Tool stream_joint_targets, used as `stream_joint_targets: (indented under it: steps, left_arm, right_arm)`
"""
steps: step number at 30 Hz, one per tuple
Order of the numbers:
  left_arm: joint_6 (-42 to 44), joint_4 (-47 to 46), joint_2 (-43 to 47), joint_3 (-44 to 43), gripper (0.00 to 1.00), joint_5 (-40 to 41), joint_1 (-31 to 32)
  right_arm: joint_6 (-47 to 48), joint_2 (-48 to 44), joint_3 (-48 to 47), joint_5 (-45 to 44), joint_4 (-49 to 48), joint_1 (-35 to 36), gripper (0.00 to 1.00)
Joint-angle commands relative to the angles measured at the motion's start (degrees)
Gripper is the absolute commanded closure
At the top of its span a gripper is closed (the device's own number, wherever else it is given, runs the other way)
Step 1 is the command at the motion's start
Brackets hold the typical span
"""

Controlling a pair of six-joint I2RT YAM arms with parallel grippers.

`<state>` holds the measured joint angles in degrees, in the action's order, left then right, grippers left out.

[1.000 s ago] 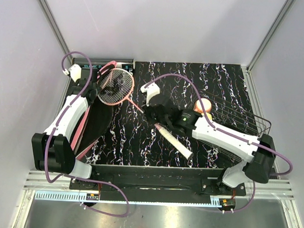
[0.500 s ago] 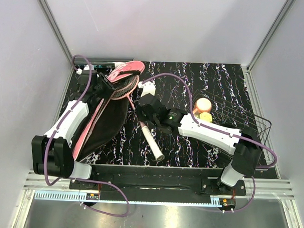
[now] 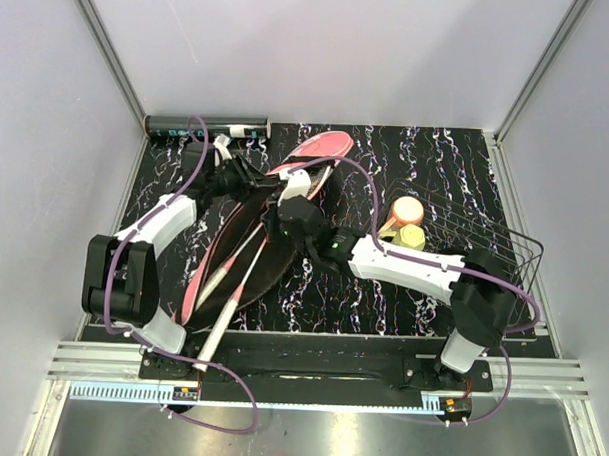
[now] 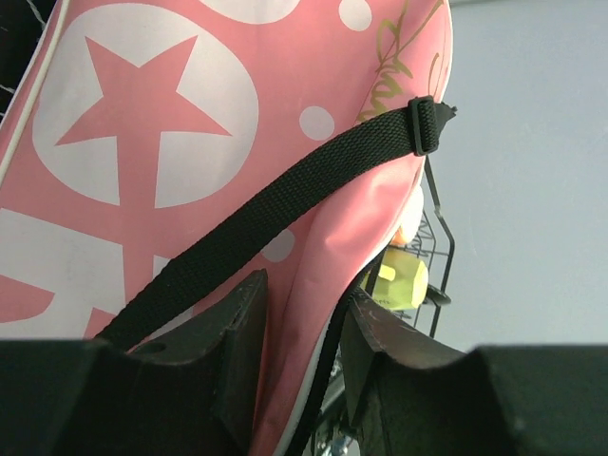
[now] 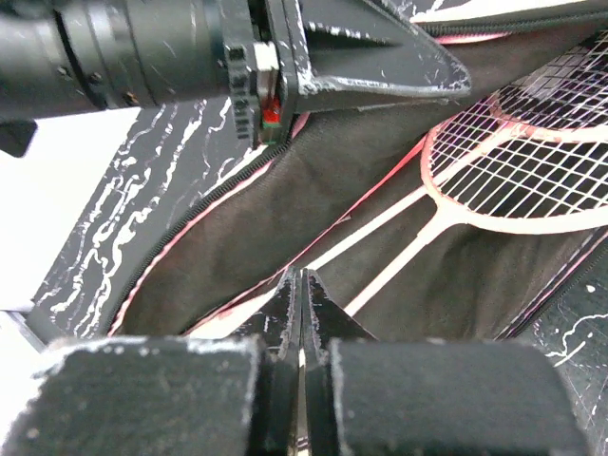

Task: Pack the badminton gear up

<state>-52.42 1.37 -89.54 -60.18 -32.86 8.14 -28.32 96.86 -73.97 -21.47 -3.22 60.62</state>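
Looking down, we see the two racquets [image 5: 518, 176] lying inside the open pink cover [image 3: 273, 262] on the left half of the tabletop [image 3: 437, 163]. One white handle pokes out of its near end. The left pincer [image 4: 304, 304] grips the cover's edge beside the black strap [image 4: 285, 199]. The right pincer [image 5: 302, 294] is inside the cover with its fingers pressed tight together, and we cannot tell if a thin shaft is nipped between them. We think the cover is soft and floppy, so it will sag if let go. The edge by the zip [image 5: 180, 237] looks like the best place to hold. The racquets seem light and stiff, but their strings could snag. The long black tube [image 3: 203, 126] lies at the far edge. The tabletop is black with white streaks and may be slippery. Plain grey walls close it in. A wire basket [image 3: 494, 245] with a cup [image 3: 409, 214] fills the right side, so room is tight.
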Motion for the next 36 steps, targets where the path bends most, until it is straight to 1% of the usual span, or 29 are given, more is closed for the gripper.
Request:
stream_joint_targets:
  steps: [1,2,4,5,6,8,9,10,11,12,13,15,18,20,23,24,26,27,30,31,33,34,36]
  left_arm:
    - [0.3,-2.77,-0.02,-5.99,1.0,-8.53,0.12]
    - [0.57,-2.51,-0.37,-6.26,1.0,-8.88,0.21]
    - [0.57,-1.81,-1.34,-6.35,1.0,-9.15,0.21]
    - [0.48,-1.72,-1.69,-6.26,1.0,-9.15,0.21]
    - [0.31,-1.72,-1.87,-6.26,1.0,-8.63,0.29]
    - [0.22,-1.72,-1.96,-6.17,1.0,-8.19,0.29]
    - [0.22,-1.72,-1.87,-6.17,1.0,-7.75,0.21]
    - [0.22,-1.8,-1.78,-6.17,1.0,-7.57,0.29]
    - [0.22,-1.81,-1.87,-6.17,1.0,-7.48,0.3]
    - [0.13,-1.81,-2.04,-6.17,1.0,-7.48,0.3]
    - [0.13,-1.81,-1.96,-6.17,1.0,-7.48,0.3]
    - [0.13,-1.81,-2.22,-6.17,1.0,-7.74,0.29]
    - [0.22,-1.81,-1.96,-6.09,1.0,-7.83,0.38]
    - [0.3,-1.81,-1.78,-6.09,1.0,-7.92,0.65]
    - [0.3,-1.89,-1.78,-6.26,1.0,-8.44,1.0]
    - [0.13,-2.24,-1.78,-6.35,1.0,-9.14,1.0]
    - [0.13,-2.33,-1.87,-6.35,1.0,-9.5,1.17]
    - [0.04,-2.68,-1.96,-6.44,1.0,-10.02,1.35]
    - [0.13,-2.77,-2.57,-6.96,1.0,-11.43,1.79]
    - [0.04,-2.77,-2.66,-7.23,1.0,-11.7,1.96]
    - [-0.39,-3.64,-3.18,-7.32,1.0,-12.92,2.84]
    - [-0.75,-4.09,-3.45,-7.32,1.0,-13.45,3.11]
    - [-1.28,-4.97,-3.8,-7.49,1.0,-14.68,3.37]
  right_arm:
    - [0.54,0.96,1.64,1.17,-4.52,-0.59,1.0]
    - [0.54,0.18,2.25,1.61,-3.64,-0.76,1.0]
    - [0.1,-1.14,3.57,5.55,-1.88,-2.51,1.0]
    - [-0.77,-2.28,4.1,7.92,-0.66,-3.48,0.98]
    - [-1.73,-2.72,4.19,11.94,2.49,-4.45,0.86]
    - [-5.32,-3.78,6.11,15.91,2.96,-7.26,0.69]
    - [-6.39,-3.96,6.91,21.24,2.87,-8.05,0.62]
    - [-7.18,-3.78,7.87,23.56,2.79,-8.5,0.49]
    - [-8.15,-3.7,8.32,24.45,2.44,-8.68,0.43]
    - [-8.51,-3.43,8.84,27.16,0.08,-8.68,0.39]
    - [-8.86,-2.39,9.63,28.49,-1.33,-8.59,0.31]
    - [-10.79,-0.8,9.29,30.86,-3.71,-8.59,0.28]
    - [-12.64,3.06,7.62,33.5,-6.6,-8.68,0.27]
    - [-15.0,5.61,6.92,34.56,-8.46,-8.68,0.28]
    - [-17.98,8.17,5.69,37.29,-11.36,-8.68,0.34]
    - [-18.96,8.61,5.77,37.56,-12.5,-8.59,0.39]
    - [-20.8,9.14,6.56,37.65,-13.91,-8.68,0.46]
    - [-20.9,9.05,6.91,37.12,-15.22,-8.68,0.55]
    - [-21.25,7.12,9.11,33.8,-16.89,-8.94,0.62]
    - [-21.25,6.25,9.98,33.43,-17.43,-9.11,0.65]
    - [-21.95,5.54,10.86,32.29,-19.87,-10.08,0.7]
    - [-22.13,4.92,12.0,31.85,-20.85,-10.34,0.79]
    - [-21.87,4.04,12.54,29.67,-21.39,-10.7,0.89]
